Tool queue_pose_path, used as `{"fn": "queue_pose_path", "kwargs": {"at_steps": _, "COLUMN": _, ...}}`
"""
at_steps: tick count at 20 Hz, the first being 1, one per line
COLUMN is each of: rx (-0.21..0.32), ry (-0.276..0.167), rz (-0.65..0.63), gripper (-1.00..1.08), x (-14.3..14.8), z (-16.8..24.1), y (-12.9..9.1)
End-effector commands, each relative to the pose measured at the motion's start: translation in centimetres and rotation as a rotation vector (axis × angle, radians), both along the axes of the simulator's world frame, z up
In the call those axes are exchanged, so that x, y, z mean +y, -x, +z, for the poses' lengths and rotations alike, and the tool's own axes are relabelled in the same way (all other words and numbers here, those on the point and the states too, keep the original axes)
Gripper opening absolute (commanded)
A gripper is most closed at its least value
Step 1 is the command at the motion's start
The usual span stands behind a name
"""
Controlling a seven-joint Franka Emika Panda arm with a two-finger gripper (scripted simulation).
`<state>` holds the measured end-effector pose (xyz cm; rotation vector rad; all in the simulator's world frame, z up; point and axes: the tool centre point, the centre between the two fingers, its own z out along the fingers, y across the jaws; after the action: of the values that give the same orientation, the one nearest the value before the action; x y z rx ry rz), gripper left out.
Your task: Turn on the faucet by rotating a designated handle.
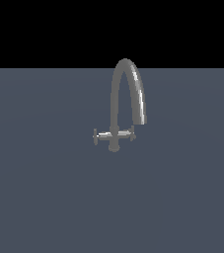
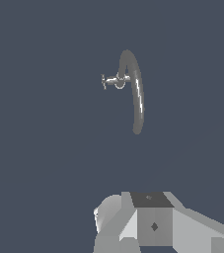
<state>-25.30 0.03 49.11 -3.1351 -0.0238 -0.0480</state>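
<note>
The grey metal faucet (image 1: 126, 99) with its tall arched gooseneck spout stands alone on the flat grey-blue desk (image 1: 39, 197), well apart from my claw (image 2: 148, 225); only my claw's grey body shows in the wrist view, so I cannot tell whether its fingers are spread or closed. The handle (image 1: 102, 135), the brighter silver bar ending in a small flat cross-piece, juts sideways from the stem toward the exterior view's left. I judge I must first close the whole gap and come at that bar's far end across its long axis.
</note>
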Motion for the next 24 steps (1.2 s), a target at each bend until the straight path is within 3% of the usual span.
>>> {"fn": "queue_pose_path", "kwargs": {"at_steps": 1, "rx": 0.051, "ry": 0.009, "rz": 0.003, "gripper": -0.34, "x": 0.4, "z": -1.6, "y": -0.1}}
{"fn": "queue_pose_path", "kwargs": {"at_steps": 2, "rx": 0.089, "ry": 0.009, "rz": -0.018, "gripper": -0.15, "x": -0.4, "z": -3.7, "y": -0.3}}
{"fn": "queue_pose_path", "kwargs": {"at_steps": 3, "rx": 0.099, "ry": 0.020, "rz": -0.058, "gripper": -0.12, "x": -1.1, "z": -4.9, "y": -0.8}}
{"fn": "queue_pose_path", "kwargs": {"at_steps": 4, "rx": 0.123, "ry": 0.016, "rz": -0.046, "gripper": -0.14, "x": 0.1, "z": -6.4, "y": -1.5}}
{"fn": "queue_pose_path", "kwargs": {"at_steps": 5, "rx": 0.173, "ry": 0.038, "rz": -0.074, "gripper": -0.03, "x": -1.9, "z": -9.6, "y": -1.6}}
{"fn": "queue_pose_path", "kwargs": {"at_steps": 6, "rx": 0.148, "ry": 0.051, "rz": -0.010, "gripper": 0.00, "x": 1.2, "z": -9.2, "y": -2.5}}
{"fn": "queue_pose_path", "kwargs": {"at_steps": 7, "rx": 0.203, "ry": 0.023, "rz": -0.045, "gripper": -0.01, "x": -0.3, "z": -12.7, "y": -2.5}}
{"fn": "queue_pose_path", "kwargs": {"at_steps": 8, "rx": 0.213, "ry": -0.027, "rz": -0.078, "gripper": 0.06, "x": 0.4, "z": -13.9, "y": -3.0}}
{"fn": "queue_pose_path", "kwargs": {"at_steps": 9, "rx": 0.238, "ry": -0.005, "rz": -0.094, "gripper": -0.07, "x": 0.5, "z": -15.9, "y": -3.1}}
{"fn": "queue_pose_path", "kwargs": {"at_steps": 10, "rx": 0.245, "ry": 0.035, "rz": -0.047, "gripper": 0.01, "x": 2.3, "z": -17.3, "y": -3.1}}
{"fn": "queue_pose_path", "kwargs": {"at_steps": 11, "rx": 0.269, "ry": 0.036, "rz": -0.077, "gripper": 0.13, "x": 1.6, "z": -19.1, "y": -3.3}}
{"fn": "queue_pose_path", "kwargs": {"at_steps": 12, "rx": 0.269, "ry": 0.053, "rz": -0.030, "gripper": 0.29, "x": 4.0, "z": -20.2, "y": -3.5}}
{"fn": "queue_pose_path", "kwargs": {"at_steps": 13, "rx": 0.283, "ry": 0.047, "rz": -0.082, "gripper": 0.27, "x": 3.7, "z": -21.7, "y": -3.6}}
{"fn": "queue_pose_path", "kwargs": {"at_steps": 14, "rx": 0.259, "ry": 0.008, "rz": -0.094, "gripper": 0.23, "x": 5.9, "z": -21.8, "y": -4.9}}
{"fn": "queue_pose_path", "kwargs": {"at_steps": 15, "rx": 0.270, "ry": 0.030, "rz": -0.133, "gripper": 0.30, "x": 5.3, "z": -23.6, "y": -5.0}}
{"fn": "queue_pose_path", "kwargs": {"at_steps": 16, "rx": 0.287, "ry": 0.044, "rz": -0.095, "gripper": 0.25, "x": 7.4, "z": -25.0, "y": -4.5}}
{"fn": "queue_pose_path", "kwargs": {"at_steps": 17, "rx": 0.241, "ry": 0.017, "rz": -0.113, "gripper": 0.06, "x": 9.1, "z": -24.5, "y": -6.9}}
{"fn": "queue_pose_path", "kwargs": {"at_steps": 18, "rx": 0.215, "ry": 0.065, "rz": -0.058, "gripper": -0.05, "x": 9.5, "z": -25.2, "y": -7.8}}
{"fn": "queue_pose_path", "kwargs": {"at_steps": 19, "rx": 0.212, "ry": 0.089, "rz": -0.059, "gripper": -0.37, "x": 10.2, "z": -26.7, "y": -8.0}}
{"fn": "queue_pose_path", "kwargs": {"at_steps": 20, "rx": 0.187, "ry": 0.098, "rz": -0.065, "gripper": -0.63, "x": 9.0, "z": -27.0, "y": -9.8}}
{"fn": "queue_pose_path", "kwargs": {"at_steps": 21, "rx": 0.177, "ry": 0.114, "rz": -0.065, "gripper": -0.77, "x": 9.8, "z": -27.6, "y": -10.7}}
{"fn": "queue_pose_path", "kwargs": {"at_steps": 22, "rx": 0.193, "ry": 0.140, "rz": -0.089, "gripper": -0.77, "x": 8.8, "z": -30.0, "y": -10.1}}
{"fn": "queue_pose_path", "kwargs": {"at_steps": 23, "rx": 0.136, "ry": 0.149, "rz": -0.090, "gripper": -0.87, "x": 9.4, "z": -29.8, "y": -12.4}}
{"fn": "queue_pose_path", "kwargs": {"at_steps": 24, "rx": 0.096, "ry": 0.149, "rz": -0.121, "gripper": -0.70, "x": 7.7, "z": -29.5, "y": -15.2}}
